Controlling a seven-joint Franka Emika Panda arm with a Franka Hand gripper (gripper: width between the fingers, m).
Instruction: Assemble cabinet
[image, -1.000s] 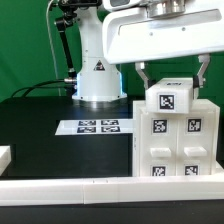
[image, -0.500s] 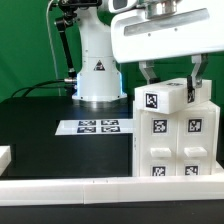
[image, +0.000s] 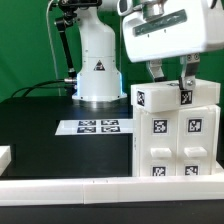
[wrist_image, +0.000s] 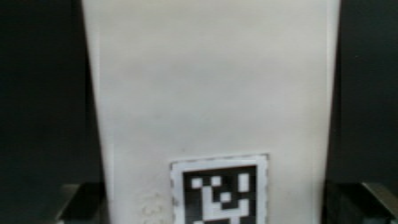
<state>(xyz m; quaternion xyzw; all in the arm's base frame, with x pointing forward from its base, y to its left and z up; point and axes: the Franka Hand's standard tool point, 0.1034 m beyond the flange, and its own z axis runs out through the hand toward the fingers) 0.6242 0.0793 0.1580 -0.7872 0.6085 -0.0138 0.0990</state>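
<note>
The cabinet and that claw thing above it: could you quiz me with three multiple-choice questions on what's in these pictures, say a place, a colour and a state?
1. Where is the cabinet in the exterior view?
A. On that view's right
B. On that view's left
C. Behind the pedestal

2. What colour is the table surface?
A. White
B. Black
C. Red

3. How does the gripper stand to the top piece of the cabinet?
A. Far off at the other side of the table
B. Lying flat on the table
C. Directly over it, a finger reaching down to it

Answers: 1 A, the white boxes fill that view's right side. 2 B, the surface around the marker board is black. 3 C, the fingers come down at the top piece; whether they grip it is not clear.
</note>
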